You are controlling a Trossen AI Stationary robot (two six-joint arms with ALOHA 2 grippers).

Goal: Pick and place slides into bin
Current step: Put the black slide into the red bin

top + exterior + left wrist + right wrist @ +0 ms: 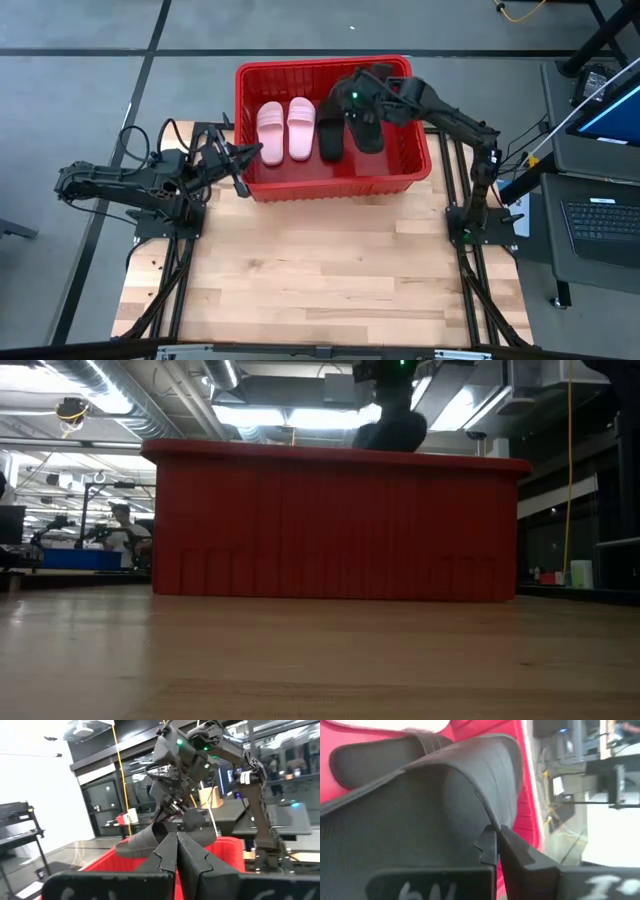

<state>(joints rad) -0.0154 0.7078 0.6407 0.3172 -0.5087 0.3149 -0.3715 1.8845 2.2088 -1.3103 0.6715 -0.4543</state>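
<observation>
Seen from overhead, the red bin [330, 180] stands at upper centre of the frame, at the far edge of the wooden table [320, 270]. Two pink slides [287, 128] lie side by side in its left half, long axes running top to bottom of the frame, straps toward the upper end. Just right of them a black slide [330, 135] lies parallel, on the same axis.

The fourth slide [367, 132], also black, hangs over the bin's right half, its length running roughly top to bottom of the frame with a slight tilt. The right gripper [362, 112] is clamped on its strap, fingers pinched nearly together on the edge of the band; the wrist view shows the sole filling the lower left of the frame and the strap arching above the fingers.

The left gripper [243, 158] sits at middle left, just beside the bin's left wall, fingers pressed fully together with nothing between them.

From table height, the bin's wall hides the slides inside; a person [122, 530] sits at far left in the room behind.
</observation>
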